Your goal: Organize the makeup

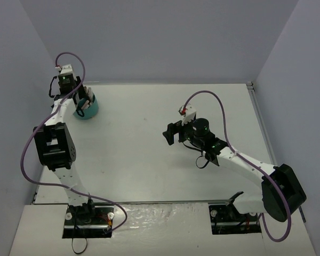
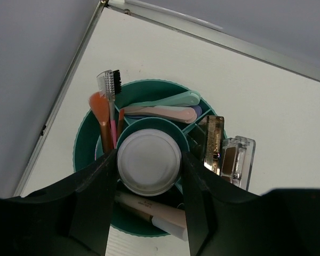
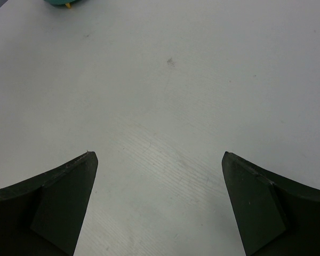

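Observation:
In the left wrist view the round teal divided tub (image 2: 82, 144) holds the makeup. The white bottle (image 2: 149, 162) stands in its centre cup. My left gripper (image 2: 149, 156) is over the tub with a finger pressed against each side of the bottle. Pink and orange brushes (image 2: 102, 114) and a comb brush (image 2: 111, 82) stand at the left. Teal, pink and purple sticks (image 2: 162, 106) lie at the back. The pinkish-brown palette (image 2: 214, 143) and the compact (image 2: 238, 160) stand at the right. A beige stick (image 2: 154, 210) lies in front. My right gripper (image 3: 159, 154) is open and empty above bare table.
In the top view the tub (image 1: 90, 111) sits at the table's far left corner, close to the left wall, under my left gripper (image 1: 82, 102). My right gripper (image 1: 169, 133) hovers near the table's middle. The tub's edge shows at the top of the right wrist view (image 3: 64, 2).

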`<state>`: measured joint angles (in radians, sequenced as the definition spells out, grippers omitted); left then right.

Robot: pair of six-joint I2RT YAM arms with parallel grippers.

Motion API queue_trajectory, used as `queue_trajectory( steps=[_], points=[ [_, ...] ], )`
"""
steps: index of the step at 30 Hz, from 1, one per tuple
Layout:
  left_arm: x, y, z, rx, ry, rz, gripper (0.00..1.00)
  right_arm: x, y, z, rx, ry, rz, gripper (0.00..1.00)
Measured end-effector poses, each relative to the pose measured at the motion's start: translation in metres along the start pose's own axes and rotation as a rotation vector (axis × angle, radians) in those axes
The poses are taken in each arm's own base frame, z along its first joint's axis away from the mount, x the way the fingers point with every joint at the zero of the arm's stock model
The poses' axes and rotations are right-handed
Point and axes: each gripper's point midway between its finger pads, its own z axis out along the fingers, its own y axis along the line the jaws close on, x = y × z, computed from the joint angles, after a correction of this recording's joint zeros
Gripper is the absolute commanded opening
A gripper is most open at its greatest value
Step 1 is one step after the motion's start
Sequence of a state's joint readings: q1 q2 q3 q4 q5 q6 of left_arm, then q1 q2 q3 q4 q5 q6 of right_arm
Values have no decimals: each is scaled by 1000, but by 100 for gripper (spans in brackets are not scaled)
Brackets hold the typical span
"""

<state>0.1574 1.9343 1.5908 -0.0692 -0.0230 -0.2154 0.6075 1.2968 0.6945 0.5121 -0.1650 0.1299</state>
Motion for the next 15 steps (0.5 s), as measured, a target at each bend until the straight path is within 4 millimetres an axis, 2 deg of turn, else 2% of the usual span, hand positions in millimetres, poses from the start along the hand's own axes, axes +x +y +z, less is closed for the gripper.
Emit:
queue_trajectory(
  steps=[3, 7, 12, 15],
  points=[
    [-9, -1, -3, 3, -21, 4, 68, 0, 0, 0, 0, 0, 0, 100],
    [-35, -2, -18, 10, -82, 5, 85, 0, 0, 0, 0, 0, 0, 100],
    [-78, -3, -54, 16, -182, 5, 86, -5, 1, -4, 0, -1, -3, 100],
    [-105, -2, -87, 18, -252, -7, 86, -19, 3, -11, 1, -17, -13, 100]
  ],
)
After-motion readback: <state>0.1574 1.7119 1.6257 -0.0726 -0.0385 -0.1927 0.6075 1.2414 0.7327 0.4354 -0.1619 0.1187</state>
